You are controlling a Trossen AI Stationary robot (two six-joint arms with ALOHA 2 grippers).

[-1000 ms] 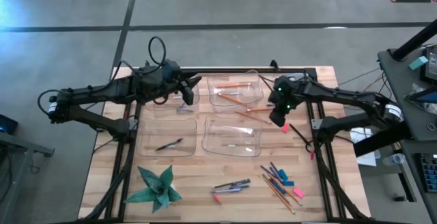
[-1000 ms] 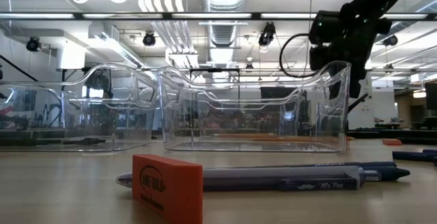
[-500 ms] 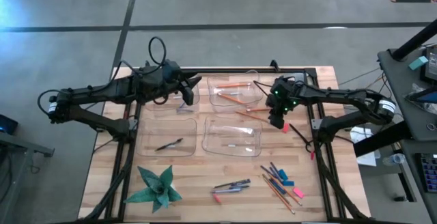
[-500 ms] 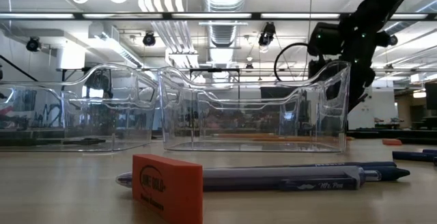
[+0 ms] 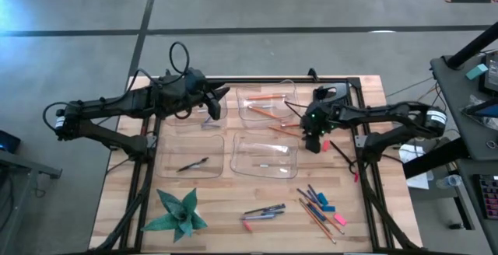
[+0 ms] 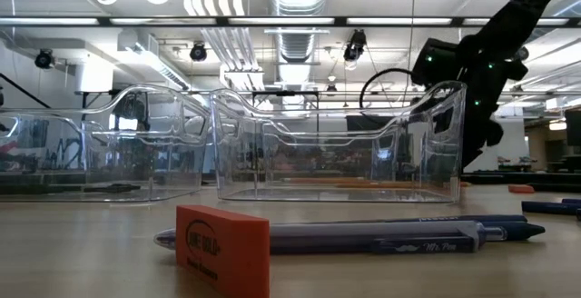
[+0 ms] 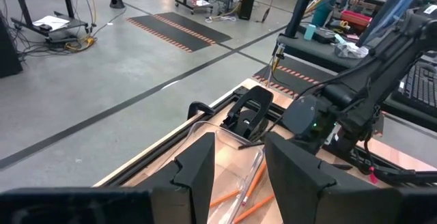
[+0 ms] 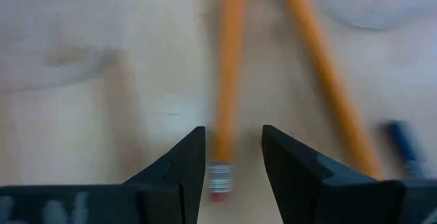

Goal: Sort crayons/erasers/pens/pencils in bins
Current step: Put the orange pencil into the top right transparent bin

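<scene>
Two orange pencils (image 8: 229, 80) lie on the bare wood between the bins (image 5: 264, 158). My right gripper (image 8: 232, 162) points down at them, open, with one finger on either side of one pencil's eraser end (image 8: 218, 183) and apart from it. In the high view it hangs (image 5: 313, 141) just right of those pencils (image 5: 284, 129). My left gripper (image 7: 239, 176) waits open over the far bins (image 5: 214, 106) with nothing between its fingers. More pencils (image 5: 264, 99) lie in the far right bin, and a black pen (image 5: 192, 164) lies in the near left bin.
Near the front edge lie pens (image 5: 264, 211), a pink eraser (image 5: 247, 225), and a cluster of pencils, blue crayons and erasers (image 5: 319, 204). A green paper star (image 5: 179, 212) sits at the near left. A pink eraser (image 5: 324, 146) lies beside my right gripper.
My right gripper has come down toward the table and a little toward its left edge, tipping steeper, and now sits low over the loose pencils between the bins. My left arm has kept still.
</scene>
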